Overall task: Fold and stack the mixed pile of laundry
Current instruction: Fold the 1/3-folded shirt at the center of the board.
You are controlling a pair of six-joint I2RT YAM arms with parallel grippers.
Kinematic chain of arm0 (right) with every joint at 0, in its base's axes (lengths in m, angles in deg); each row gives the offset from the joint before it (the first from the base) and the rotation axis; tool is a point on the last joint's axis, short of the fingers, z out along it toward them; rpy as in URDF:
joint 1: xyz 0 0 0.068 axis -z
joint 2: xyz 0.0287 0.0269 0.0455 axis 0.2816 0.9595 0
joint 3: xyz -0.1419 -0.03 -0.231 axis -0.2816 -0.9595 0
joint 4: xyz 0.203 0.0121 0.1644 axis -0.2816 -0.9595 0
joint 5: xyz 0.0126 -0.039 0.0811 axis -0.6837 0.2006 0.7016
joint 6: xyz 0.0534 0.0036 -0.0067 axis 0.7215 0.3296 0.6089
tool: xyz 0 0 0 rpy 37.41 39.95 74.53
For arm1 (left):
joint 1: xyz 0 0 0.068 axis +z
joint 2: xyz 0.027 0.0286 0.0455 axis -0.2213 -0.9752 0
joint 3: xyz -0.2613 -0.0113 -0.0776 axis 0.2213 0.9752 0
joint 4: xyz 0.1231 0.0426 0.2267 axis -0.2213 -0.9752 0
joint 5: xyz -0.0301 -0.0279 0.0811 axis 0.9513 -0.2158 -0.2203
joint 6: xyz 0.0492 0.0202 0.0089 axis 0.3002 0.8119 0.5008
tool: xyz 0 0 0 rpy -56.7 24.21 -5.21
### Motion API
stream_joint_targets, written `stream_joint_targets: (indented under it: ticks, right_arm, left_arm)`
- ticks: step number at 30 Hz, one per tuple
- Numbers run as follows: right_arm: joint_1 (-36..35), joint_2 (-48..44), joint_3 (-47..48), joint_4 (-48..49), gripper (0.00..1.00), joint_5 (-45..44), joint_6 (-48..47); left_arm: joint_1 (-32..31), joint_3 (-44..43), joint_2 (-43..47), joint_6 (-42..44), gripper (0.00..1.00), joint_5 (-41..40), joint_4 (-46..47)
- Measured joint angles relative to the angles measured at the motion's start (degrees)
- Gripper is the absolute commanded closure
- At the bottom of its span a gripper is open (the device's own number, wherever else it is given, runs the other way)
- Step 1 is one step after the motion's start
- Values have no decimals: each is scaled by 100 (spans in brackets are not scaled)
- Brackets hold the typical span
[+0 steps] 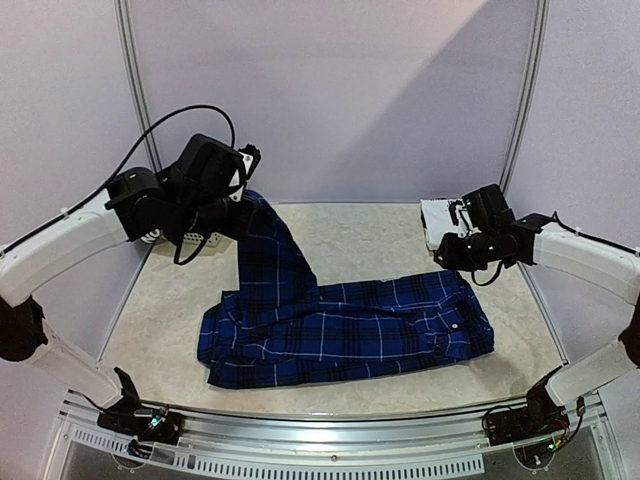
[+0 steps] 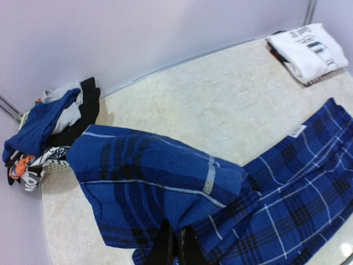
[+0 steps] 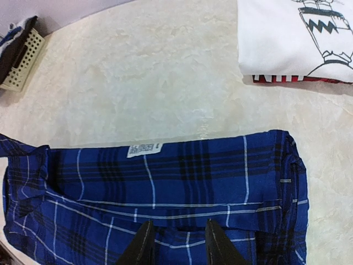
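1. I see soft, even light in all three views. Nothing is too dark or too bright.
2. In the top view, the back wall (image 1: 330, 90) has a slanted line at 1 o'clock. One side is paler than the other.
3. The plaid shirt (image 1: 340, 325) drops only a thin, soft shadow on the table (image 1: 370, 235).
4. In the right wrist view, the table shines a little in the middle. The white shirt (image 3: 276, 38) has a dark shadow under it at 2 o'clock.
5. In the left wrist view, the wall's bottom edge looks bent. My left gripper (image 2: 176, 234) at 6 o'clock looks dark and fuzzy.

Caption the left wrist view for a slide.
Left pincer shut on plaid shirt, laundry basket behind, folded white tee in corner.
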Motion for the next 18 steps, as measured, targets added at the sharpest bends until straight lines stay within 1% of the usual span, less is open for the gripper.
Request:
stream_joint_targets:
  ticks: [1,3,6,12,18]
  right_arm:
    - [-22,-125,0,-9,66,28,2]
    - [-52,-299,0,-17,65,68,4]
    - [-92,-621,0,-50,64,170,4]
    - [-140,-1198,-74,-116,63,354,24]
    - [-149,-1635,-249,-243,61,487,68]
  left_arm:
    - [-131,-133,55,0,100,-120,-114]
    - [-682,-304,70,4,100,-245,-262]
    - [-1309,-474,9,33,100,-380,-505]
    - [-2376,-960,-254,166,100,-623,-929]
    - [-3261,-1394,-358,195,100,-1040,-1298]
